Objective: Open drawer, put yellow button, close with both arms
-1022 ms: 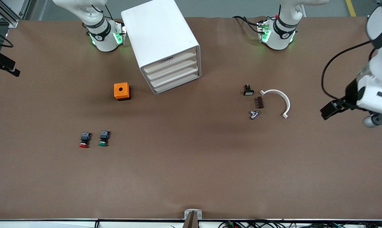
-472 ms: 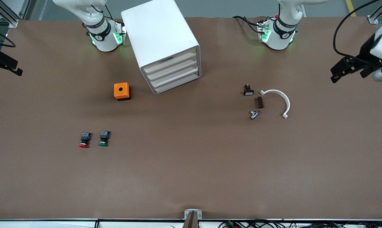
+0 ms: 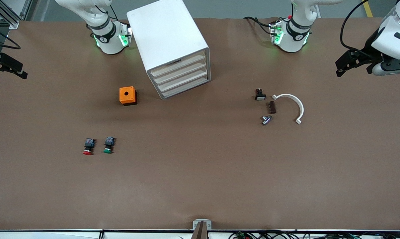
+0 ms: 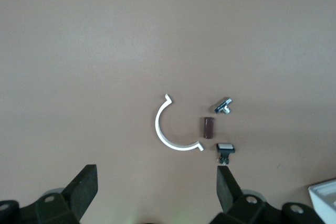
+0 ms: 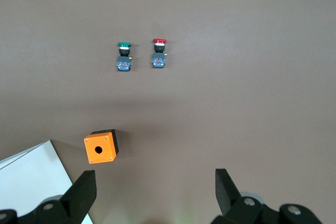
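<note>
The white cabinet stands near the right arm's base, and a corner of it shows in the right wrist view. Its uppermost drawer is shut, flush with the three below it. The yellow button is in view. My left gripper hangs open and empty over the left arm's end of the table; in the left wrist view its fingers stand wide apart. My right gripper is open and empty at the right arm's end of the table; it also shows in the right wrist view.
The yellow button, an orange box with a hole, sits beside the cabinet. A red-capped button and a green-capped button lie nearer the front camera. A white arc, a brown piece, a metal part and a black-and-white part lie toward the left arm's end.
My left gripper has swung from near the white arc's level back toward the robots' side of the table. My right gripper has shifted slightly inward. The drawers have stayed shut.
</note>
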Controlling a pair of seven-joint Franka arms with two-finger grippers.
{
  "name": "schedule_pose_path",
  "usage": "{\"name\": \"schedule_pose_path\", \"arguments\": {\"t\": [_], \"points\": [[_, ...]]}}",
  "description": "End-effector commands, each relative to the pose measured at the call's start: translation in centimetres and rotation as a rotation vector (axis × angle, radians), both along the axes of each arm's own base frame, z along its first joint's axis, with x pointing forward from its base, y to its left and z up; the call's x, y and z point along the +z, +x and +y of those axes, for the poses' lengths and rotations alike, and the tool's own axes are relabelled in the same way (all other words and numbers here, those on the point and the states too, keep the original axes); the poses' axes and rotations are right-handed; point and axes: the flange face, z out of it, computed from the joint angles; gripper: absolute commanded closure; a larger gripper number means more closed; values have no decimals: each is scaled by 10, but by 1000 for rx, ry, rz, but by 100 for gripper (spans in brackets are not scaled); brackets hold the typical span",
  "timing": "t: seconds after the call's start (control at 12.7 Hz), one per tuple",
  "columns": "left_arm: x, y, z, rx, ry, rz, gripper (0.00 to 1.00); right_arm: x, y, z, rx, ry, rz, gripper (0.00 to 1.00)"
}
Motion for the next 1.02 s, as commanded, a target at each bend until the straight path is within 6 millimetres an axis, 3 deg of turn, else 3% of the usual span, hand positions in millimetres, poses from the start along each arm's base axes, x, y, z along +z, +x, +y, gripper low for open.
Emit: {"name": "schedule_pose_path", "arguments": {"t": [0.0,0.55,0.94], "points": [[5,-8,8,-32,-13,20,0,3,-5,-2,6,3,-6,0],[19,-8,10,-31,-3,38,0,5,-4,-1,5,0,-16,0],[18,-4,9,-25,-1,38,0,5,-4,0,7,0,-16,0]]}}
